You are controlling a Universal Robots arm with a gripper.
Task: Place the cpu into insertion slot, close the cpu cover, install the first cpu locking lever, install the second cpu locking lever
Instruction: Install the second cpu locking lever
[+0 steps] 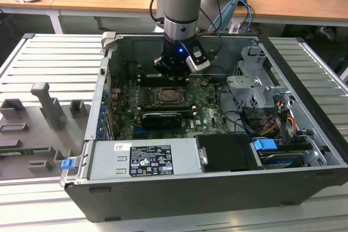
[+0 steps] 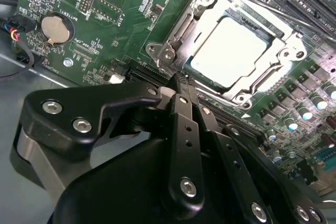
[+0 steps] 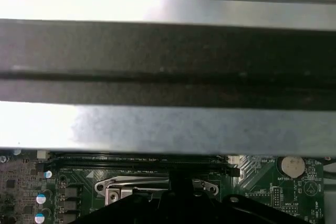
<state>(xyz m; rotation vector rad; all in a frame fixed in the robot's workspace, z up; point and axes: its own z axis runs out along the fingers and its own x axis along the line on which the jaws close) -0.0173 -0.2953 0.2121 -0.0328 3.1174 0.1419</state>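
Cpu [image 2: 227, 51] sits flat in the insertion slot [image 1: 165, 96] with the cpu cover [image 2: 181, 24] down over it. Gripper [image 2: 185, 83], fingers pinched together and empty, hovers at the cover's edge; any lever press should stay slow and square.

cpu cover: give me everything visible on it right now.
The cpu cover is a thin silver metal frame with a large square window, lying flat and closed over the insertion slot on the green board. The cpu, dull silver-grey, shows through the window. Tabs and screws sit at the frame's corners, and a slim metal lever runs along one side of it. The gripper hovers just off a frame corner, its black fingers together; whether they touch the cover cannot be told.
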